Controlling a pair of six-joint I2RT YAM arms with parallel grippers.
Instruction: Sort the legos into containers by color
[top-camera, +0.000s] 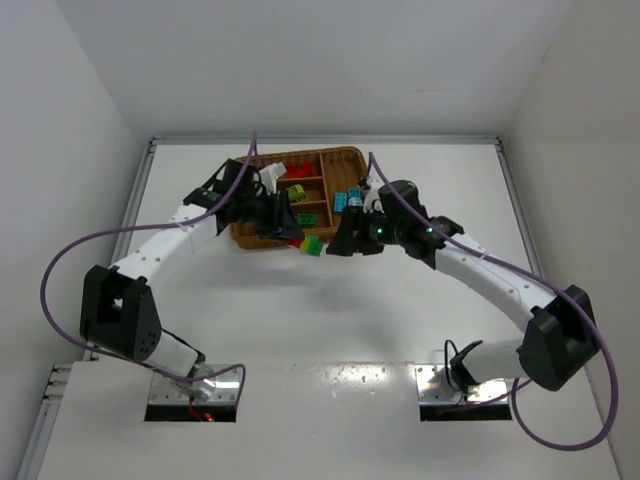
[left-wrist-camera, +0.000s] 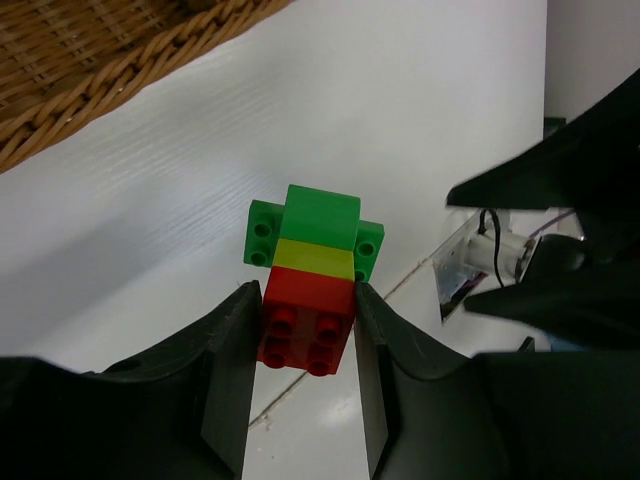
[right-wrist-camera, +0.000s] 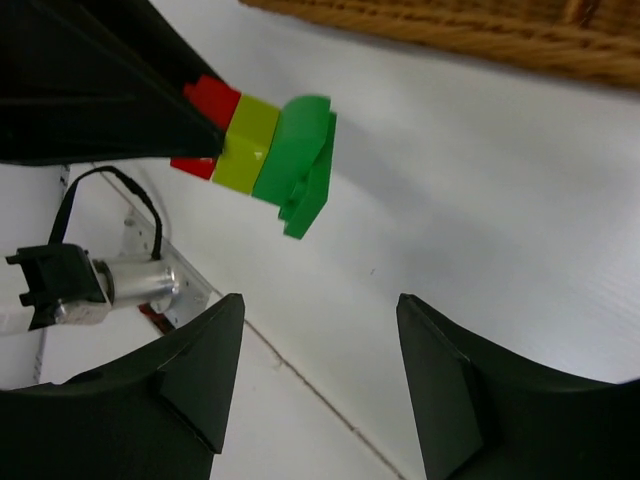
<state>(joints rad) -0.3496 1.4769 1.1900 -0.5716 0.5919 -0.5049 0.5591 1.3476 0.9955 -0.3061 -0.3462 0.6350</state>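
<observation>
A stack of legos (left-wrist-camera: 308, 300) hangs over the white table just in front of the wicker tray (top-camera: 343, 153): a red brick, a yellow-green one, then green ones (right-wrist-camera: 300, 150). My left gripper (left-wrist-camera: 305, 298) is shut on the red brick, one finger on each side. My right gripper (right-wrist-camera: 320, 305) faces the stack's green end from a short way off, open with nothing between its fingers. In the top view the stack (top-camera: 312, 245) sits between the two grippers. Red (top-camera: 290, 172), yellow-green (top-camera: 297, 193) and cyan (top-camera: 345, 200) legos lie in separate containers of the tray.
The tray's woven rim (left-wrist-camera: 110, 75) is close behind the left gripper and runs along the top of the right wrist view (right-wrist-camera: 480, 30). A small metal motor with cables (right-wrist-camera: 120, 285) sits at the table's near seam. White walls enclose the table on three sides.
</observation>
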